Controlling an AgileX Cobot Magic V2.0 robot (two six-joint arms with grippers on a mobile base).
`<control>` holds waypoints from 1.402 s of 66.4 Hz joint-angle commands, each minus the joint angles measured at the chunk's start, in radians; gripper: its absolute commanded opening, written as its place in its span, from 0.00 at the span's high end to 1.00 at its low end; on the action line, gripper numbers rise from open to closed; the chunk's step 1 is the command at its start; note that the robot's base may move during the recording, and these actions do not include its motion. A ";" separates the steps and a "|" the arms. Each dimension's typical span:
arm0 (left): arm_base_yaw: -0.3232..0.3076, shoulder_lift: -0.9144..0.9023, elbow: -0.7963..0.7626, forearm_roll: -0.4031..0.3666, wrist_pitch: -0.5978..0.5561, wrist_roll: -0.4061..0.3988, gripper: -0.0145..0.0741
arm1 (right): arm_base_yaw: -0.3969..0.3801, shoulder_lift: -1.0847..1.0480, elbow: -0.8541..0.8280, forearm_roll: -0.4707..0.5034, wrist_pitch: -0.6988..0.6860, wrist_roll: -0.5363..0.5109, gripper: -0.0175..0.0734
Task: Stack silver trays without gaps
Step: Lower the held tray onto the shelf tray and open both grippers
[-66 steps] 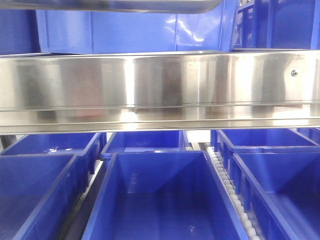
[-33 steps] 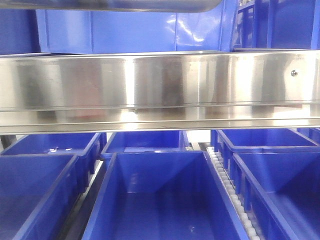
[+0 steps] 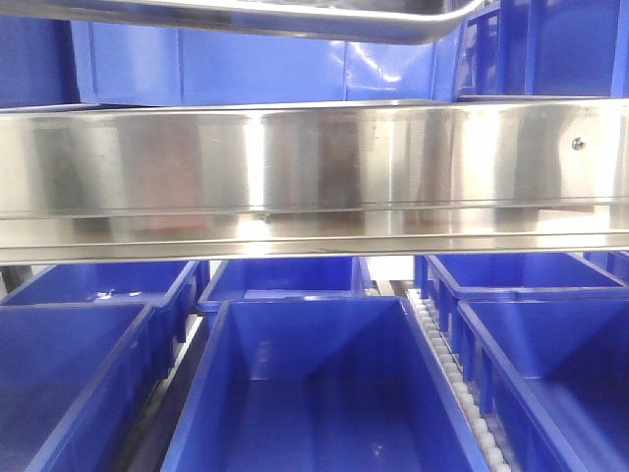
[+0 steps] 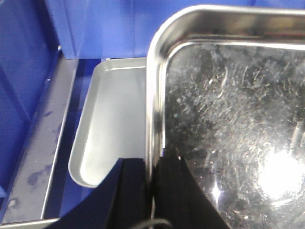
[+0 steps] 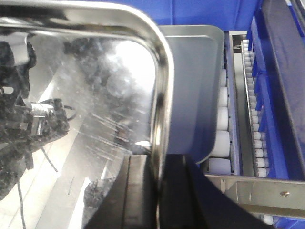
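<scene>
I hold a shiny silver tray by two opposite rims. My left gripper is shut on its left rim, and my right gripper is shut on its right rim. A second silver tray lies below it on the shelf, showing past the held tray's left edge in the left wrist view and past its right edge in the right wrist view. The held tray hangs above the lower one, not nested in it. In the front view only the held tray's underside shows, along the top edge.
A brushed-steel shelf rail with a screw spans the front view. Open blue bins fill the level below, and more blue bins stand behind the trays. White rollers run along the right of the lower tray.
In the front view the held tray's underside has dropped lower and reaches further right along the top edge. The rail and bins are unchanged.
</scene>
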 commanded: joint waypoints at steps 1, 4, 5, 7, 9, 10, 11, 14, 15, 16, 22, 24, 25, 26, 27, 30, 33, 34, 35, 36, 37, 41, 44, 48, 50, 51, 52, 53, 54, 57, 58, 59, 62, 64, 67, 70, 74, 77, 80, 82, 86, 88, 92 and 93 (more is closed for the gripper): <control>-0.014 0.003 -0.007 -0.010 -0.059 0.006 0.85 | 0.011 -0.002 -0.011 -0.007 -0.080 -0.002 0.83; -0.014 0.003 -0.007 -0.024 -0.059 0.006 0.85 | 0.011 -0.002 -0.011 -0.007 -0.094 -0.002 0.83; -0.014 0.003 -0.007 -0.030 -0.059 0.006 0.85 | 0.011 -0.002 -0.011 -0.007 -0.098 -0.002 0.83; -0.014 0.003 -0.007 -0.047 -0.059 0.006 0.85 | 0.011 -0.002 -0.011 -0.007 -0.108 -0.002 0.83; -0.012 0.003 -0.007 -0.060 -0.059 0.006 0.85 | 0.011 -0.002 -0.011 -0.007 -0.117 -0.002 0.83; -0.012 0.003 -0.007 -0.066 -0.059 0.006 0.85 | 0.011 -0.002 -0.011 -0.007 -0.117 -0.002 0.83; -0.009 0.003 -0.007 -0.068 -0.059 0.006 0.85 | 0.009 -0.002 -0.011 -0.007 -0.119 -0.002 0.83; -0.001 0.003 -0.007 -0.082 -0.059 0.006 0.85 | 0.005 0.001 -0.015 -0.007 -0.113 -0.002 0.83; 0.002 0.003 -0.007 -0.087 -0.062 0.006 0.85 | 0.000 0.003 -0.021 -0.007 -0.111 -0.002 0.83; 0.007 0.003 -0.007 -0.094 -0.064 0.006 0.85 | -0.004 0.006 -0.023 -0.003 -0.107 -0.002 0.83; 0.058 0.003 -0.007 -0.134 -0.084 0.008 0.85 | -0.041 0.023 -0.052 0.025 -0.104 -0.008 0.83; 0.079 0.003 -0.007 -0.158 -0.109 0.016 0.85 | -0.057 0.036 -0.066 0.046 -0.110 -0.024 0.83; 0.090 0.003 -0.007 -0.170 -0.122 0.024 0.85 | -0.070 0.041 -0.075 0.058 -0.114 -0.035 0.83; 0.102 0.003 -0.007 -0.177 -0.130 0.030 0.85 | -0.078 0.046 -0.083 0.071 -0.117 -0.049 0.83; 0.114 0.003 -0.007 -0.191 -0.146 0.041 0.85 | -0.086 0.052 -0.097 0.086 -0.121 -0.064 0.83; 0.152 0.005 -0.007 -0.251 -0.206 0.081 0.85 | -0.111 0.079 -0.125 0.134 -0.129 -0.124 0.83; 0.199 0.013 -0.008 -0.323 -0.251 0.125 0.85 | -0.135 0.101 -0.153 0.170 -0.135 -0.167 0.83; 0.214 0.017 -0.010 -0.347 -0.263 0.143 0.85 | -0.143 0.111 -0.162 0.182 -0.135 -0.190 0.83; 0.228 0.024 -0.013 -0.385 -0.277 0.162 0.85 | -0.151 0.125 -0.171 0.194 -0.135 -0.204 0.83; 0.241 0.029 -0.014 -0.411 -0.283 0.182 0.85 | -0.159 0.135 -0.181 0.206 -0.135 -0.216 0.83; 0.255 0.033 -0.017 -0.424 -0.286 0.204 0.85 | -0.171 0.145 -0.190 0.218 -0.137 -0.228 0.83; 0.312 0.069 -0.035 -0.537 -0.301 0.321 0.85 | -0.204 0.190 -0.235 0.269 -0.151 -0.276 0.83; 0.351 0.109 -0.061 -0.615 -0.302 0.410 0.85 | -0.229 0.225 -0.265 0.319 -0.169 -0.321 0.83; 0.396 0.156 -0.106 -0.683 -0.302 0.507 0.85 | -0.257 0.269 -0.297 0.365 -0.184 -0.373 0.83; 0.415 0.180 -0.131 -0.719 -0.297 0.546 0.85 | -0.269 0.288 -0.317 0.387 -0.186 -0.389 0.83; 0.425 0.200 -0.144 -0.746 -0.292 0.565 0.85 | -0.272 0.297 -0.321 0.397 -0.186 -0.397 0.83; 0.434 0.213 -0.166 -0.765 -0.288 0.584 0.85 | -0.278 0.307 -0.329 0.405 -0.186 -0.404 0.83; 0.444 0.227 -0.181 -0.782 -0.283 0.614 0.85 | -0.287 0.317 -0.337 0.414 -0.186 -0.412 0.83; 0.457 0.241 -0.196 -0.799 -0.278 0.632 0.85 | -0.293 0.326 -0.345 0.425 -0.186 -0.421 0.83; 0.481 0.283 -0.244 -0.845 -0.259 0.681 0.85 | -0.310 0.351 -0.369 0.463 -0.186 -0.449 0.83; 0.489 0.304 -0.260 -0.863 -0.250 0.695 0.85 | -0.315 0.363 -0.375 0.473 -0.188 -0.456 0.83; 0.495 0.311 -0.275 -0.868 -0.248 0.706 0.85 | -0.321 0.371 -0.380 0.481 -0.190 -0.462 0.83; 0.512 0.350 -0.315 -0.884 -0.238 0.720 0.85 | -0.335 0.391 -0.397 0.494 -0.192 -0.469 0.83; 0.519 0.379 -0.343 -0.883 -0.227 0.720 0.85 | -0.338 0.405 -0.404 0.496 -0.192 -0.469 0.83; 0.529 0.411 -0.367 -0.883 -0.215 0.720 0.85 | -0.350 0.425 -0.416 0.496 -0.192 -0.469 0.83; 0.535 0.440 -0.379 -0.888 -0.202 0.720 0.85 | -0.353 0.440 -0.427 0.497 -0.194 -0.470 0.83; 0.535 0.464 -0.382 -0.894 -0.192 0.720 0.85 | -0.359 0.455 -0.432 0.497 -0.199 -0.486 0.83; 0.535 0.477 -0.382 -0.894 -0.185 0.720 0.85 | -0.360 0.463 -0.432 0.497 -0.203 -0.493 0.83; 0.535 0.491 -0.382 -0.894 -0.183 0.720 0.85 | -0.362 0.478 -0.432 0.497 -0.203 -0.493 0.83; 0.535 0.493 -0.382 -0.894 -0.186 0.720 0.85 | -0.362 0.481 -0.432 0.497 -0.203 -0.493 0.83; 0.535 0.502 -0.382 -0.894 -0.186 0.720 0.85 | -0.362 0.498 -0.432 0.497 -0.205 -0.493 0.83; 0.535 0.503 -0.382 -0.894 -0.186 0.720 0.85 | -0.362 0.505 -0.432 0.497 -0.205 -0.493 0.83; 0.535 0.505 -0.382 -0.894 -0.178 0.720 0.85 | -0.362 0.512 -0.432 0.497 -0.205 -0.493 0.83; 0.535 0.505 -0.382 -0.894 -0.178 0.720 0.85 | -0.362 0.514 -0.432 0.497 -0.205 -0.493 0.83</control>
